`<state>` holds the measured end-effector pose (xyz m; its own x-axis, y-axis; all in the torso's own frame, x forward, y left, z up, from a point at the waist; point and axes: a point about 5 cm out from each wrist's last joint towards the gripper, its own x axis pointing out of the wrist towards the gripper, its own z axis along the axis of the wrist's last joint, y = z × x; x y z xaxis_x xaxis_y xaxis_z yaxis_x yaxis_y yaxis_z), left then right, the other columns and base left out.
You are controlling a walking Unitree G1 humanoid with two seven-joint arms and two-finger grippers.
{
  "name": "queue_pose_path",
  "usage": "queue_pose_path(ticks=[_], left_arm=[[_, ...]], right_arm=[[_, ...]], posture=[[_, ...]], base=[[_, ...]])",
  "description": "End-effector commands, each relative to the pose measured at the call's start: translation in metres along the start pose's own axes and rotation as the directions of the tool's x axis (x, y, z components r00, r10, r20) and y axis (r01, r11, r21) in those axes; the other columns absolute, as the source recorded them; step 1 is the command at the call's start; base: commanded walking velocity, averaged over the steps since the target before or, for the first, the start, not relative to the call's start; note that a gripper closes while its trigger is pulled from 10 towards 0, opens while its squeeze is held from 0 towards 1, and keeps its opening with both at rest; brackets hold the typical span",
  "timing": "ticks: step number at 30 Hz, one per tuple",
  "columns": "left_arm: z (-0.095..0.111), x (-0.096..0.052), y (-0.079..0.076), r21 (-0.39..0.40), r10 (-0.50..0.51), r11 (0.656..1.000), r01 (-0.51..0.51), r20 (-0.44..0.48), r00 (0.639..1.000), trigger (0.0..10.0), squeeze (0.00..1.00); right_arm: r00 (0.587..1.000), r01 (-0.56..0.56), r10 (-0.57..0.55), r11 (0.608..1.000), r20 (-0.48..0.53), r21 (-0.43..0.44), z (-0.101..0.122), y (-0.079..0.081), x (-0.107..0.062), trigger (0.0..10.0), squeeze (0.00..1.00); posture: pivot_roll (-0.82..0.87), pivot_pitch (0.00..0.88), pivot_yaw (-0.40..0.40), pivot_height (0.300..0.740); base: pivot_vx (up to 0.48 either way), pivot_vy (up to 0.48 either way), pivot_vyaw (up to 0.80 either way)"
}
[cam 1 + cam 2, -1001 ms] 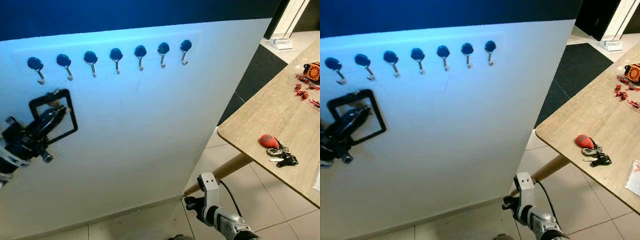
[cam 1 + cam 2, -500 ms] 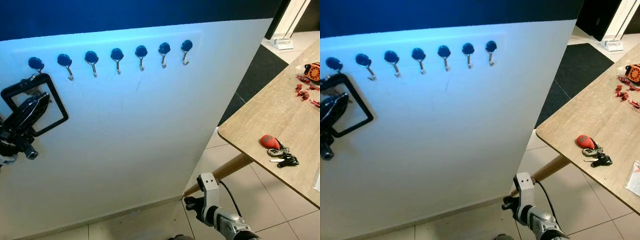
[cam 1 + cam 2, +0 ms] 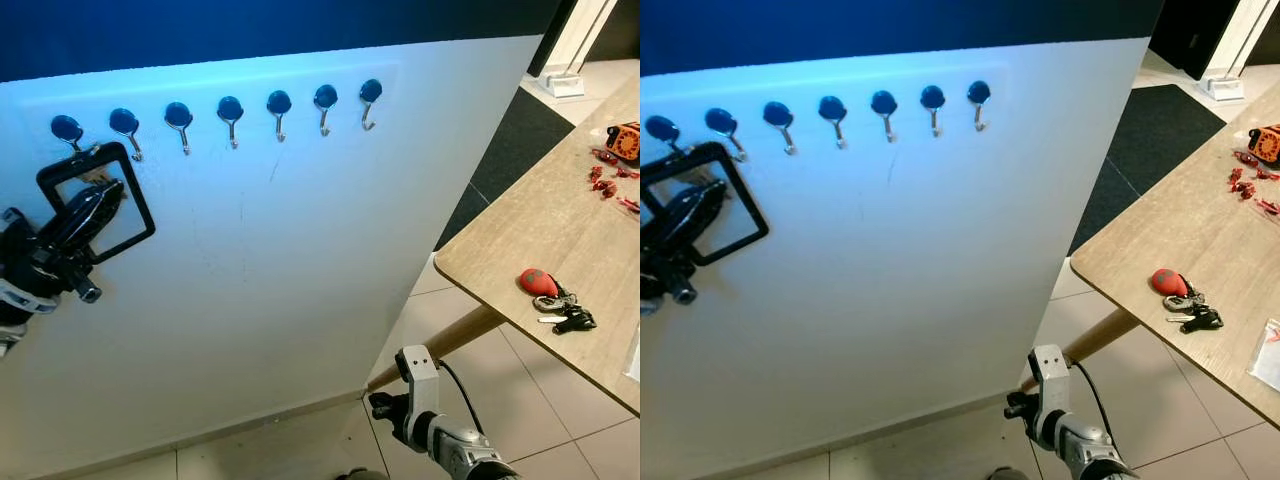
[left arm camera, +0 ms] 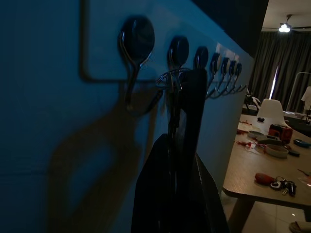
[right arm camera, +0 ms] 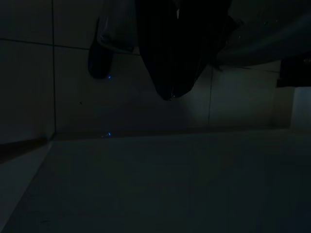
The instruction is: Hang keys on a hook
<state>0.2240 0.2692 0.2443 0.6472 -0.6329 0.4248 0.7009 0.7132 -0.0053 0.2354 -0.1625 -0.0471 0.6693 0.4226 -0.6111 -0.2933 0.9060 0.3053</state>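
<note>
Meanwhile, left claw [image 3: 92, 195] raised against white board [image 3: 300, 250], closed on key ring [image 4: 171, 77] held near two leftmost hooks [image 3: 70, 135]. Ring seen just beside hook in left wrist view; whether already caught could not be told. Task judged nearly done: seating ring and release left. Hooks: seven bent metal wires under round blue glossy caps, in row. Second bunch of keys [image 3: 555, 300], red fob, left on pale wood-grain bench [image 3: 560, 220]. Right claw [image 3: 385, 405] hung idle over tiled floor; state could not be told.
</note>
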Motion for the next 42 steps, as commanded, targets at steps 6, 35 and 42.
queue_pose_path(ticks=[6,35,42], left_arm=[[-0.010,-0.006,0.003,-0.035,0.032,0.999,-0.032,-0.010,0.999,10.0,0.00],[0.000,-0.017,-0.009,-0.043,-0.054,0.998,0.053,-0.004,0.999,10.0,0.00],[0.007,-0.027,-0.020,-0.047,-0.127,0.991,0.126,-0.021,0.992,10.0,0.00]], right_arm=[[1.000,0.004,-0.004,1.000,-0.017,0.002,-0.007,-0.001,-0.002,10.0,0.00],[1.000,0.003,-0.003,1.000,-0.018,0.002,-0.006,0.000,-0.001,10.0,0.00],[1.000,0.001,-0.001,1.000,-0.019,0.001,-0.006,0.000,-0.001,10.0,0.00]], posture=[[-0.01,0.086,-0.007,0.740],[-0.01,0.091,-0.008,0.740],[-0.01,0.091,-0.010,0.740]], base=[[0.000,0.000,0.00],[0.000,0.000,0.00],[0.000,0.000,0.00]])
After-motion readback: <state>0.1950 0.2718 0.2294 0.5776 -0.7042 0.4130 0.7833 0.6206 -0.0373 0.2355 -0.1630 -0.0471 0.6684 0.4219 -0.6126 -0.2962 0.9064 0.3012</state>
